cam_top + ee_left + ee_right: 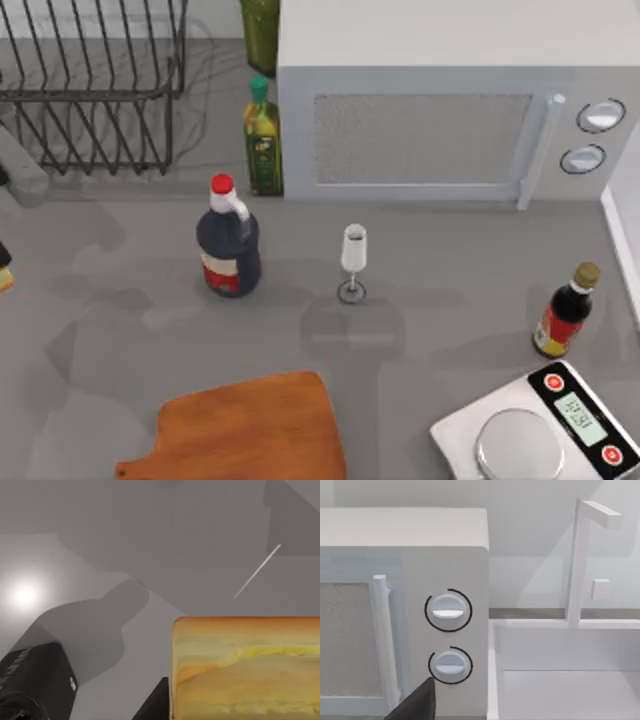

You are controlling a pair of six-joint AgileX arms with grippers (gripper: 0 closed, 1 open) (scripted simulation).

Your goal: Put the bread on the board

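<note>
At the worktop's [450, 250] far left edge in the top view, a sliver of the bread [4, 270] peeks in. The left wrist view shows the bread [245, 667] close up, golden with a toasted crust, against a dark finger [152, 702] of the left pincer; whether that pincer grips it I cannot tell. Further right stand a dark red-capped bottle [228, 240], a green oil bottle [263, 140] and a wine glass [353, 262]. The board [245, 430] lies at the near edge, bare. The microwave [440, 110] sits behind, a small sauce bottle [566, 310] and silver scale [545, 430] at right. A dark fingertip [415, 705] of the right pincer faces the microwave's knobs [448, 611]; its state is unclear.
</note>
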